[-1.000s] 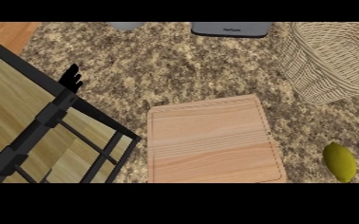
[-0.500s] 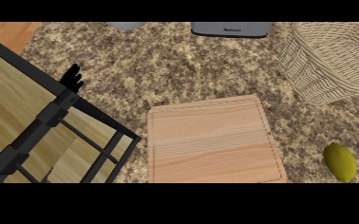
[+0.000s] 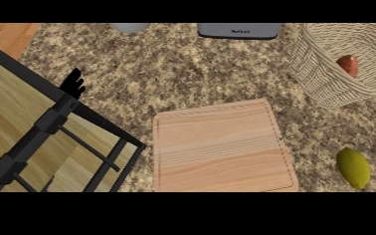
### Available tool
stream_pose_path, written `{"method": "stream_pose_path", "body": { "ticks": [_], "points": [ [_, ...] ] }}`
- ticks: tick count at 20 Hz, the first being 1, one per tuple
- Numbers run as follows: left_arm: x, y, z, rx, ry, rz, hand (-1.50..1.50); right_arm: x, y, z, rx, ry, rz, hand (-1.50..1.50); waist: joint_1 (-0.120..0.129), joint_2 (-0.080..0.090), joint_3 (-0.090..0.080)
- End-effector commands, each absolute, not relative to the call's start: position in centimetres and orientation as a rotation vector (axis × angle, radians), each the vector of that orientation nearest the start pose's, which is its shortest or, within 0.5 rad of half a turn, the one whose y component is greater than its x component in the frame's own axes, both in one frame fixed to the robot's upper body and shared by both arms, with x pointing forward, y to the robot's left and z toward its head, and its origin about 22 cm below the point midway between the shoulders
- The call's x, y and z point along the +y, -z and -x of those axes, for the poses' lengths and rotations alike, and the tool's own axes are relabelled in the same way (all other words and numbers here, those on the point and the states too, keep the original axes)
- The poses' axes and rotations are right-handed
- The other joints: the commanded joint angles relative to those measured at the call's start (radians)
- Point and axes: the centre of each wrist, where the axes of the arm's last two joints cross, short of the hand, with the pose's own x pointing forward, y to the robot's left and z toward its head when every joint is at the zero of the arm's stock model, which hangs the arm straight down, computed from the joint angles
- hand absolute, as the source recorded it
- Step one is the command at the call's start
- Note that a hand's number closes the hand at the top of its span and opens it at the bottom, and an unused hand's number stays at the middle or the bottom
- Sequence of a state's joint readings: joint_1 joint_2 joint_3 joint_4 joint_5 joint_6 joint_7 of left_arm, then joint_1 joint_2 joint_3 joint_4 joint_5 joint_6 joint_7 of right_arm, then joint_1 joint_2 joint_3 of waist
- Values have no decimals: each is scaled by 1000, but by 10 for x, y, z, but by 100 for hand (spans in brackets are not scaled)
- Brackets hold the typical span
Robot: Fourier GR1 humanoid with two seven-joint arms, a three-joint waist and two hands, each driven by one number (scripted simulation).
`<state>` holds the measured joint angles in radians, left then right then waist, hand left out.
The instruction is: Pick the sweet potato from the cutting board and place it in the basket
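Currently, as seen from the head view:

Sweet potato: the orange-red sweet potato (image 3: 349, 65) lies inside the basket, against the inner wall, toward 2 o'clock from the view's centre. Only part of it shows above the weave.

Basket: a pale woven wicker basket (image 3: 320, 74) stands on the bench at 2 o'clock, cut off by the right edge. Its near rim is just beyond the far right corner of the cutting board, not touching it.

Cutting board: a light wooden cutting board (image 3: 219, 147) lies flat on the bench at 6 o'clock, with nothing on it. Its near edge runs to the lower limit of the view.

Left hand: a black hand (image 3: 73, 82) shows at 9 o'clock, fingers pointing up and spread wide, holding nothing. It sits at the end of a dark arm that rises from the lower left corner.

Right hand: does not show in the view.

Lemon: a yellow-green lemon (image 3: 353, 168) rests on the bench at 4 o'clock, just beside the right edge of the cutting board and apart from it.

Bench: a speckled brown granite bench (image 3: 183, 74) carries all items.

Far edge items: a grey appliance (image 3: 239, 30) at 12 o'clock and a grey rounded object (image 3: 130, 27) at 11 o'clock, both cut off by the top limit.

Floor: wooden floor (image 3: 29, 114) shows at 8 o'clock, past the bench edge.
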<state>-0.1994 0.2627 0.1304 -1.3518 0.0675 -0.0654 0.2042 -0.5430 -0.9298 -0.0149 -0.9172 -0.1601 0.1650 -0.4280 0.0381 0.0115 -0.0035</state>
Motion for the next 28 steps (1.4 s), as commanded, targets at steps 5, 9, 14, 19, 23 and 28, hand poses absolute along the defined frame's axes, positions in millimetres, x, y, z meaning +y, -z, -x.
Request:
{"method": "stream_pose_path", "body": {
  "ticks": [5, 9, 14, 19, 23, 28],
  "points": [
    [310, -45, -299, -1407, 77, -174, 0, -467, -196, -364, -1923, -481, 438, -150, -16, -5, 4],
    [304, -43, -299, -1389, 84, -177, 0, -485, -199, -364, -1885, -198, 402, -150, -10, -2, 5],
    [308, -37, -296, -1406, 95, -161, 0, -536, -204, -332, -1837, 49, 355, -150, -7, 6, 7],
    [292, -40, -298, -1416, 100, -133, 0, -574, -211, -294, -1795, 21, 318, -150, 11, 15, 11],
    [308, -38, -300, -1415, 107, -153, 0, -594, -235, -269, -1756, -91, 314, -150, 8, 26, 13],
    [306, -38, -294, -1440, 96, -157, 0, -607, -220, -247, -1748, -136, 271, -150, 13, 22, 17]
  ]
}}
